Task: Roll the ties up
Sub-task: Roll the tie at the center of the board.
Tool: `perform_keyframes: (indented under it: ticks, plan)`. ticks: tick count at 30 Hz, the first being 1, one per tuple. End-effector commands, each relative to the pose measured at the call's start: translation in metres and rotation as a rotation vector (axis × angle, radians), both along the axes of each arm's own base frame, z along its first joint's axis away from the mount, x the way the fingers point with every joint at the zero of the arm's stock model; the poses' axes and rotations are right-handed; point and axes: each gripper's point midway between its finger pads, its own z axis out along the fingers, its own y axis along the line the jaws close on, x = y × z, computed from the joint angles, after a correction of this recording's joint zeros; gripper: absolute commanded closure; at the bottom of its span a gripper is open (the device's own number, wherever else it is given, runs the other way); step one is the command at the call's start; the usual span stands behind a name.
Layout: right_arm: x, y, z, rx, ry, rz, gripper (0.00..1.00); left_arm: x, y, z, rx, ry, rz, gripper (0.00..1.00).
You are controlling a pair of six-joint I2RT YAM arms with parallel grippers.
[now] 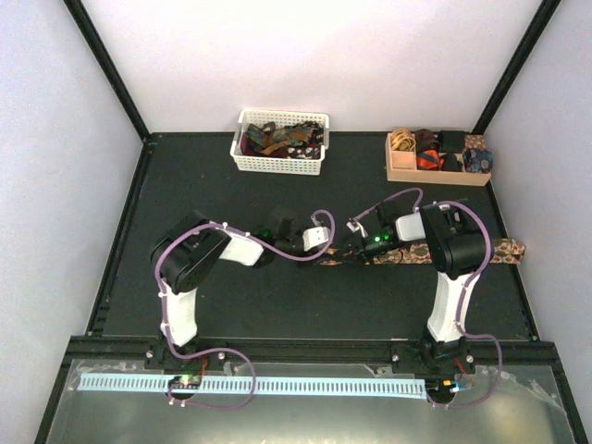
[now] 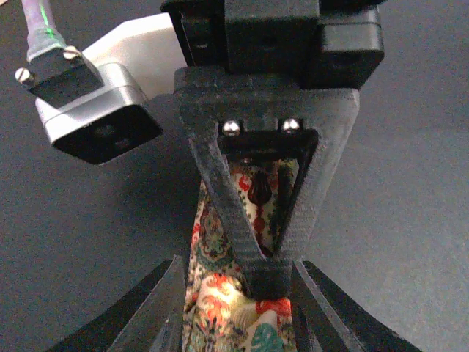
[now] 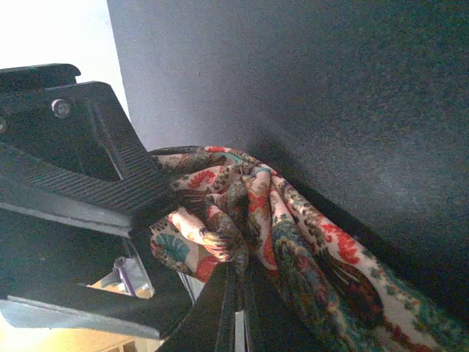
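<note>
A floral tie [image 1: 412,254] in red, green and beige lies across the dark mat, reaching right to the mat's edge. My two grippers meet at its left end. My right gripper [image 3: 238,293] is shut on bunched folds of the tie [image 3: 293,227]. In the left wrist view its fingers [image 2: 267,282] converge to a closed tip on the fabric. My left gripper [image 2: 238,323] is part open around the tie's end [image 2: 220,301]. Its ribbed finger [image 3: 95,183] is at the bunched end in the right wrist view.
A white slatted basket [image 1: 279,165] with several loose ties stands at the back centre. A tan wooden compartment box [image 1: 435,172] with rolled ties stands at the back right. Black frame rails edge the mat.
</note>
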Motion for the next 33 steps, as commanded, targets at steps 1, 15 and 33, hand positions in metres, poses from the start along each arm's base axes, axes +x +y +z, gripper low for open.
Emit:
perform_keyframes:
  ticks: [1,15,33]
  plan:
    - [-0.002,-0.018,-0.039,-0.140,0.021,-0.029,0.99,0.000,-0.016,0.008,-0.047,-0.002,-0.047,0.58]
    - [-0.005,-0.018,-0.041,-0.139,0.030,-0.020,0.99,-0.005,0.033,-0.014,0.048,0.013,0.031,0.36]
    - [-0.005,-0.018,-0.044,-0.140,0.048,-0.016,0.99,-0.005,0.014,0.008,-0.032,-0.059,-0.051,0.65]
